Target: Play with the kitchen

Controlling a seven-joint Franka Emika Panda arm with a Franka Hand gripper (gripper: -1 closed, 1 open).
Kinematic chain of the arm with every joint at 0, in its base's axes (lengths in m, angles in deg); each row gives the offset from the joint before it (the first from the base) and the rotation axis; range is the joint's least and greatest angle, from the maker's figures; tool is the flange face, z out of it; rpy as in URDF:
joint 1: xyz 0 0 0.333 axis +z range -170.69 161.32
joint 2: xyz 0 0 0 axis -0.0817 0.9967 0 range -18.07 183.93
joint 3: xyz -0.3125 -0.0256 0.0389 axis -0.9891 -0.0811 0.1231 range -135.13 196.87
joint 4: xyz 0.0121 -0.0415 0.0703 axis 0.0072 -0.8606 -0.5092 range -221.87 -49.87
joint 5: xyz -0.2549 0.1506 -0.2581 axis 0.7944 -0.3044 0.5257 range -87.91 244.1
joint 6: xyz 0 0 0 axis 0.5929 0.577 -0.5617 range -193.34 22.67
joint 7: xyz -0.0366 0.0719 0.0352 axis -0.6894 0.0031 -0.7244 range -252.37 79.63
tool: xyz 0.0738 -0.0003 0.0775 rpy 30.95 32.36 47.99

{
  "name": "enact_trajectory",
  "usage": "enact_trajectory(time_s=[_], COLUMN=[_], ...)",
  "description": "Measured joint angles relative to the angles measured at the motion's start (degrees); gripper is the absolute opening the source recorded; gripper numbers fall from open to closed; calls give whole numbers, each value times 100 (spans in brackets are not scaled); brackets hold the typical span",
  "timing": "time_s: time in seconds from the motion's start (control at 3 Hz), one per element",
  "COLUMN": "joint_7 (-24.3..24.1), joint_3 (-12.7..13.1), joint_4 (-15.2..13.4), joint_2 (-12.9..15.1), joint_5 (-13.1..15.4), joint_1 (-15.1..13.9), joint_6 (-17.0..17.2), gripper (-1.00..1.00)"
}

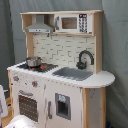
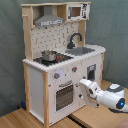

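The arm's gripper [image 2: 84,86] sits just before the kitchen [image 2: 60,60] beside its oven door [image 2: 64,96]; it is wide open. A small pot [image 2: 49,55] stands on the hob.

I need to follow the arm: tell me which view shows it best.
The second exterior view: the arm reaches in from the second exterior view's right toward the kitchen's oven door. The first exterior view catches only white pieces of it at the left edge.
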Motion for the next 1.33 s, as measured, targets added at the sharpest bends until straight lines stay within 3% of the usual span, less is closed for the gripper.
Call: enact_trajectory(time_s=[0.67,1.0,1.33], joint_7=[-1049,-1637,-1982], joint_3=[12,43,85], joint_4=[-570,-641,-630], joint_2=[-19,-20,-32], joint_5=[0,0,0], joint_1=[-3,-75,-458], joint_6=[-409,-436,-697], gripper=[100,100,100])
